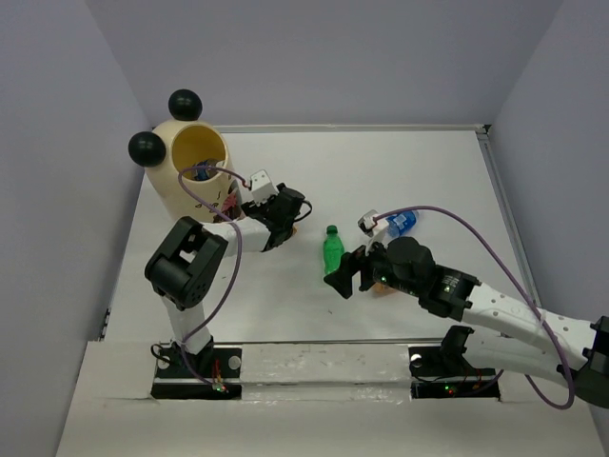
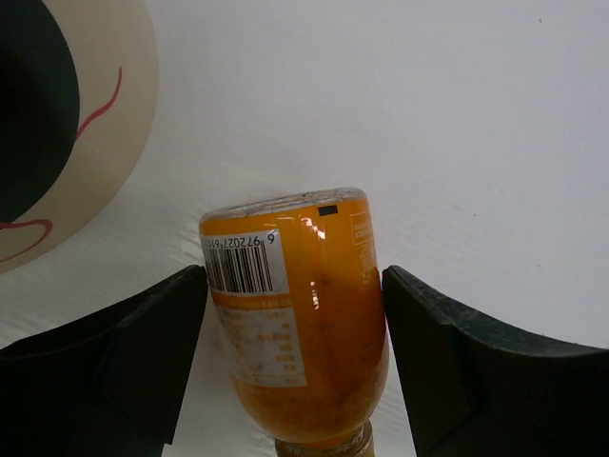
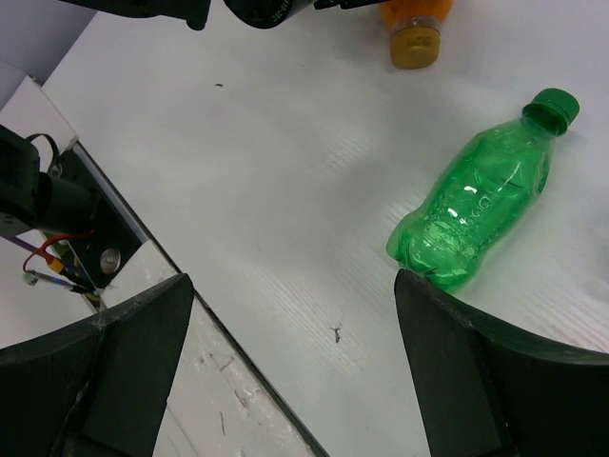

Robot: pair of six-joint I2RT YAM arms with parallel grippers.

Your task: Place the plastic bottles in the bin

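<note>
An orange plastic bottle lies on the white table, cap toward the wrist. My left gripper is closing on it, one finger on each side, just right of the cream bin. In the top view this gripper hides most of that bottle. A green bottle lies mid-table. My right gripper hangs open just in front of it; in the right wrist view the green bottle lies beyond the right finger, outside the open gripper. A clear bottle with a blue label lies farther right.
The bin's cream wall with red print fills the upper left of the left wrist view. Something blue shows inside the bin. A sliver of orange peeks out under the right arm. Grey walls enclose the table on three sides.
</note>
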